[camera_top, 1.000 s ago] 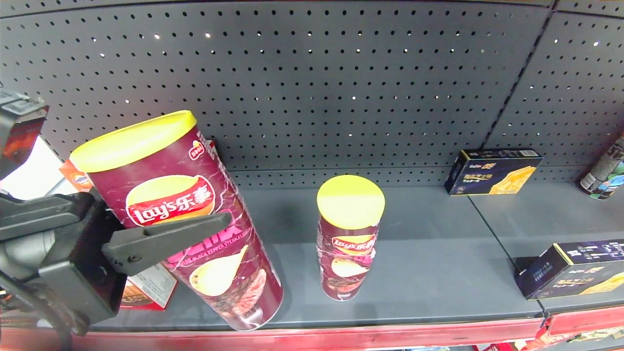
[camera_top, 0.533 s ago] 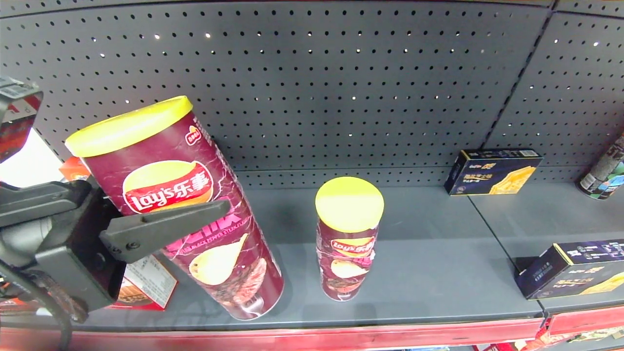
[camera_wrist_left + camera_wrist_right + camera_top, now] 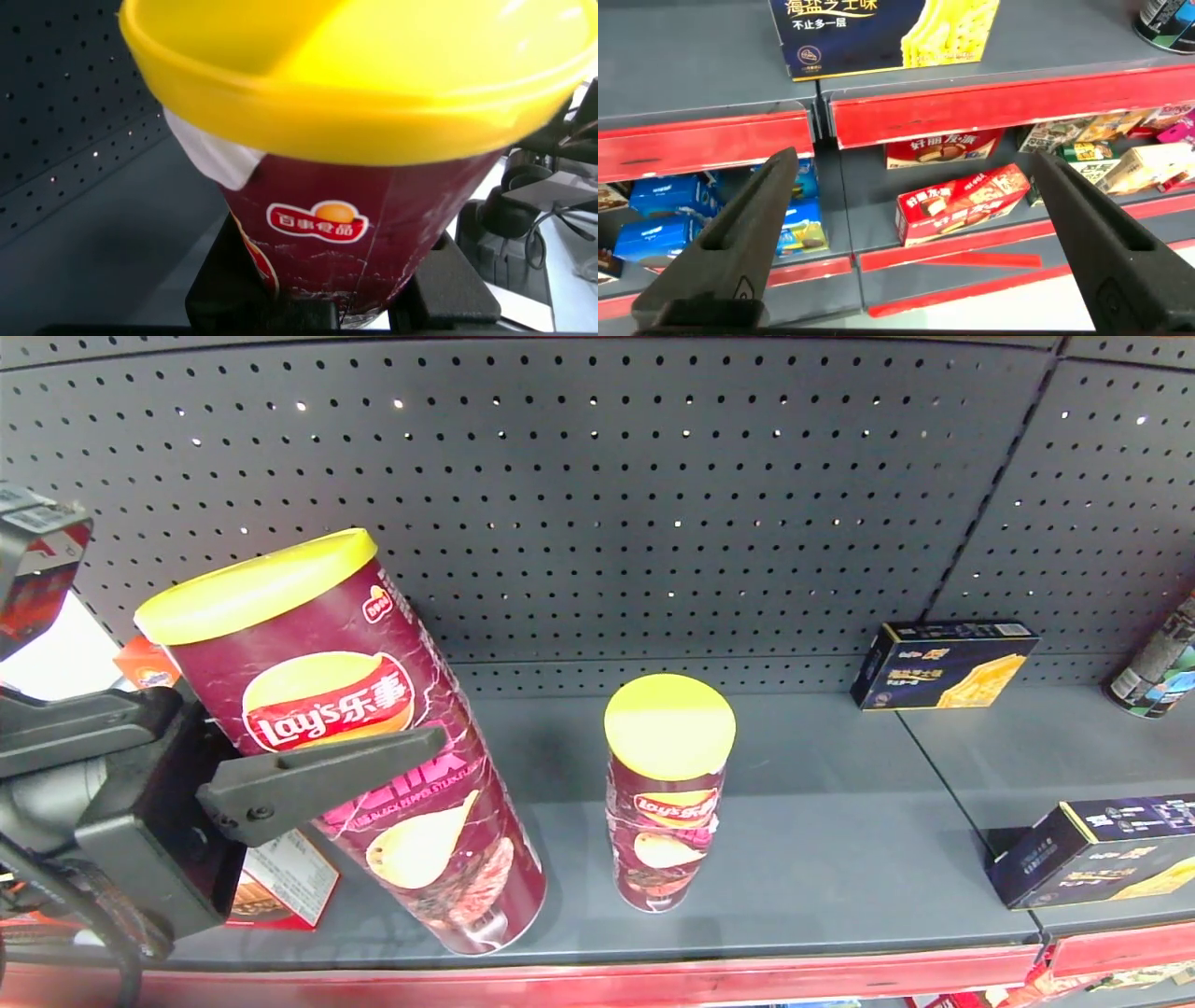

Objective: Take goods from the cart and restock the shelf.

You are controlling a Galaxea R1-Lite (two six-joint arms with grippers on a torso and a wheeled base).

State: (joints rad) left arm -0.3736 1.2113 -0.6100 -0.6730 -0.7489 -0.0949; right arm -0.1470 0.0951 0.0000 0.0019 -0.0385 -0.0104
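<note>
While the left pincer grips a large chip can around its middle, one finger lying across the front of the label, the can leans with its yellow lid tipped toward the left end of the shelf and its base down near the front edge; whether the base touches the shelf cannot be told. A smaller chip can with the same yellow lid stands upright near the middle of the shelf, just beside the held one and apart from it. Behind the held can, at the left end, sits a red box. At the back right corner a dark blue box rests against the pegboard wall. On the next shelf panel to the right, a second dark blue box lies near the front edge and a tin stands at the back. The right pincer is spread wide and holds nothing, its fingers facing lower shelves with red front strips, where a red biscuit box and blue packets lie.
</note>
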